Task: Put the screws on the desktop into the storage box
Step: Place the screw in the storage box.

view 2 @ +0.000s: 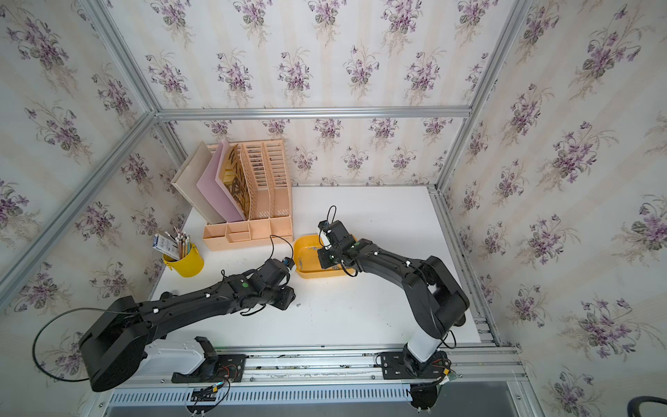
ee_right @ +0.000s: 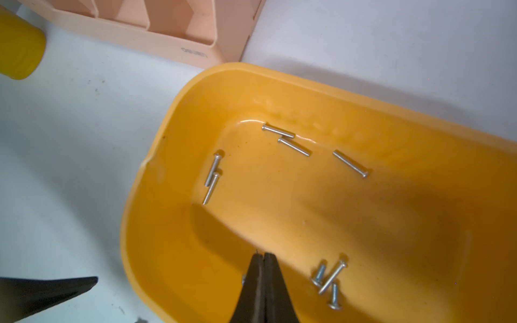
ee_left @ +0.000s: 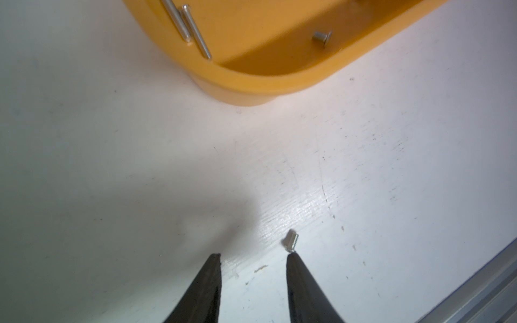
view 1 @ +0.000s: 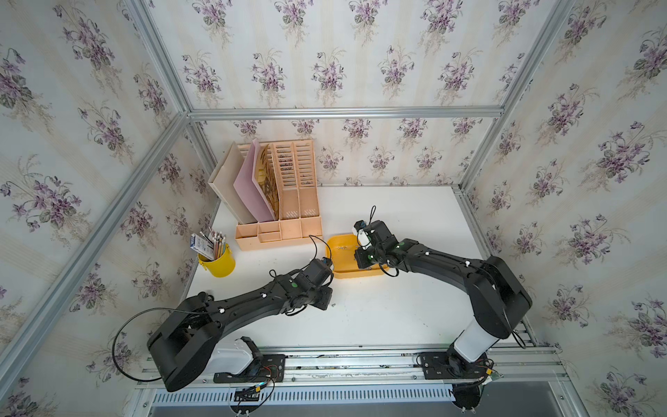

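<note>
Left gripper (ee_left: 253, 255) is spread low over the desktop (ee_left: 112, 167). One fingertip (ee_left: 292, 261) sits just at a short loose screw (ee_left: 291, 241), which lies outside the gap, near the box (ee_left: 251, 81). Right gripper (ee_right: 260, 255), tips pressed together, hangs over the box floor. Eight screws (ee_right: 293, 146) lie there in plain sight, five long ones toward one end and three nearer the tips. Beside the box stands the organizer (ee_right: 167, 42); its embossed mark (ee_right: 194, 51) is too blurred to read. Print on the carton (view 1: 199, 245) in the cup (view 1: 218, 261) is too small to read.
</note>
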